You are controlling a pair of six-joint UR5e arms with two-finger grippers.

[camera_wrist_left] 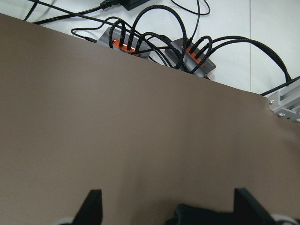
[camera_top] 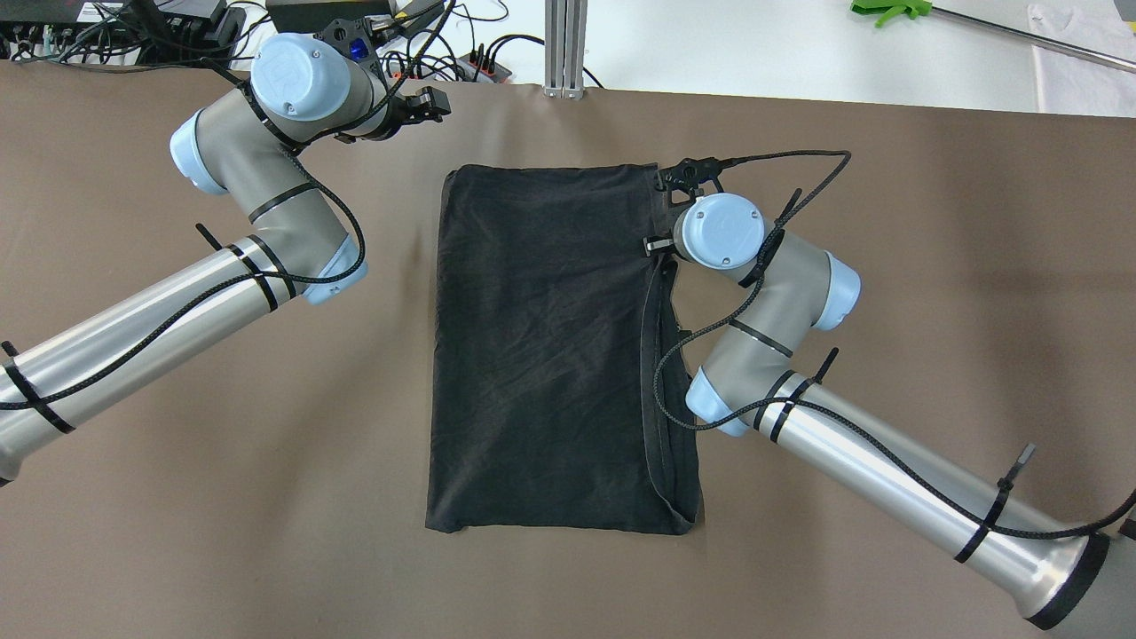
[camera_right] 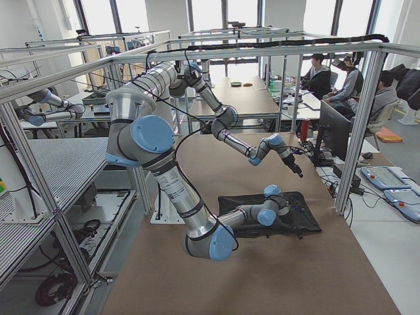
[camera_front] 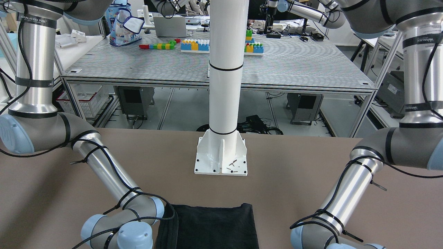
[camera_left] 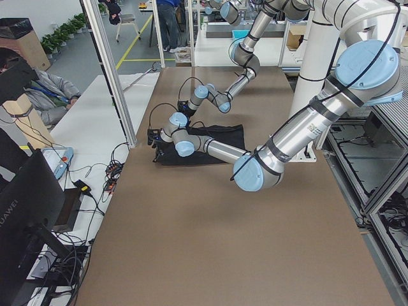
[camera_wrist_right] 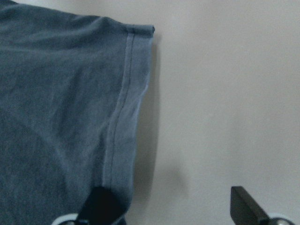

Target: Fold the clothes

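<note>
The clothes (camera_top: pixel 550 346) are one black garment lying flat as an upright rectangle in the middle of the brown table, also seen at the bottom edge of the front view (camera_front: pixel 214 228). My right gripper (camera_wrist_right: pixel 173 206) hangs open just above the garment's far right corner; one fingertip (camera_wrist_right: pixel 101 204) is over the hemmed edge (camera_wrist_right: pixel 126 122), the other over bare table. In the overhead view the right wrist (camera_top: pixel 719 231) hides part of that gripper. My left gripper (camera_wrist_left: pixel 171 208) is open and holds nothing, over bare table near the far edge, left of the garment (camera_top: pixel 432 102).
A white pillar (camera_front: pixel 225 69) on a base plate (camera_front: pixel 221 155) stands at the robot's side of the table. Cables and power boxes (camera_wrist_left: pixel 154 47) lie just past the far table edge. People sit at desks beyond that edge (camera_right: pixel 328 75).
</note>
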